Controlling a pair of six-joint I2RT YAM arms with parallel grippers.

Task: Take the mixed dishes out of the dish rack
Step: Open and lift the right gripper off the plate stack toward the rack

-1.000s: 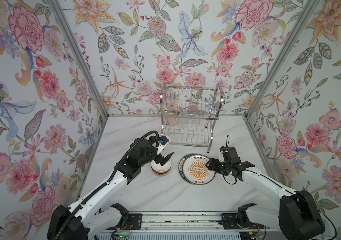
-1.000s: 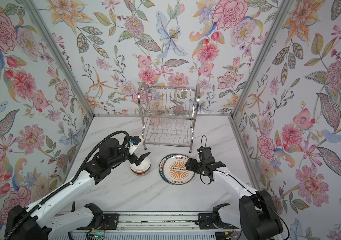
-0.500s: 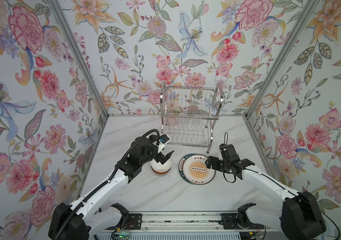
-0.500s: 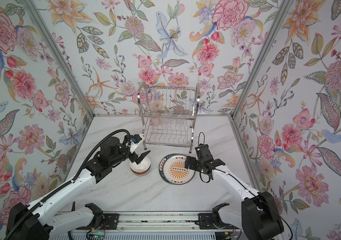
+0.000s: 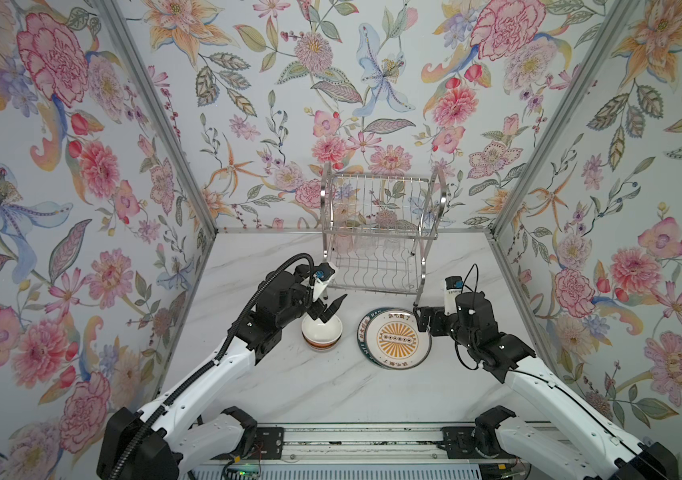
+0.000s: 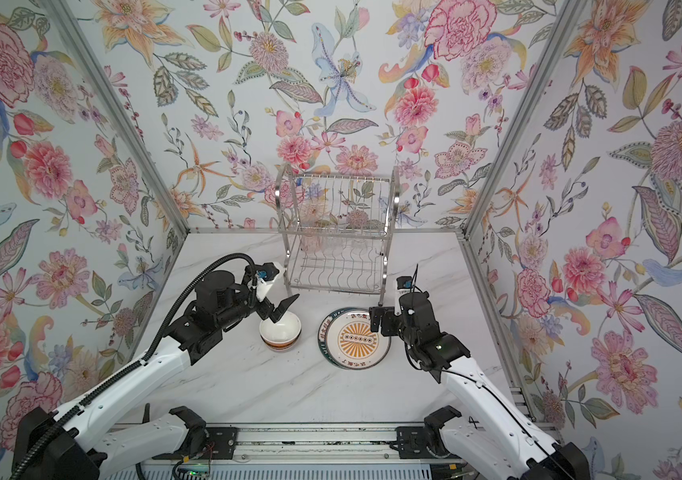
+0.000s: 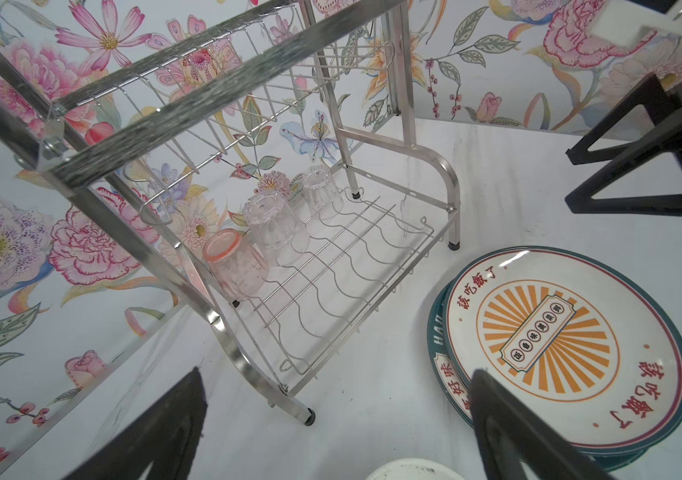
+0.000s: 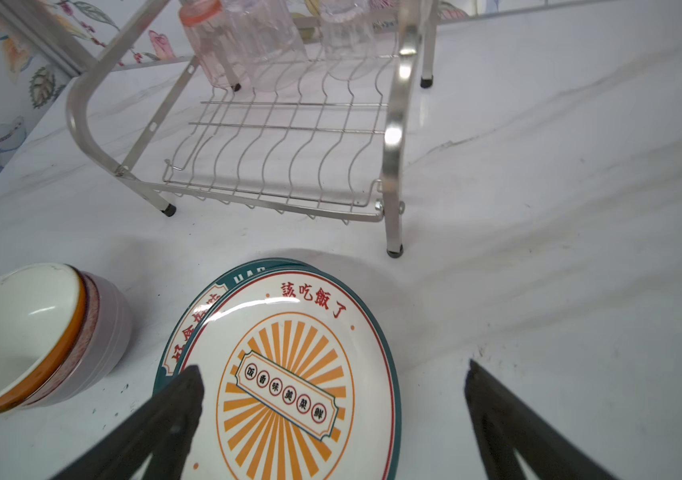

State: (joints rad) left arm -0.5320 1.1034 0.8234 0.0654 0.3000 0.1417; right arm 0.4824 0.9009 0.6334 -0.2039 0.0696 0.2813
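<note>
Spreading pale and marbled, the tabletop (image 5: 331, 386) is boxed in by floral walls (image 5: 248, 104) on three sides, with the dish rack (image 5: 376, 230) at the far middle. Nearer, a stack of bowls (image 5: 320, 332) stands left of a stack of plates (image 5: 397, 340) (just apart). The left jaws hang wide and empty over the bowls. The right jaws, also wide and empty, sit at the plates' right rim. The left wrist view makes plain what both top views blur: three glasses (image 7: 273, 224) upside down along the far edge of the rack's lower shelf. The right wrist view shows three nested bowls and a sunburst plate on a green-rimmed one.
</note>
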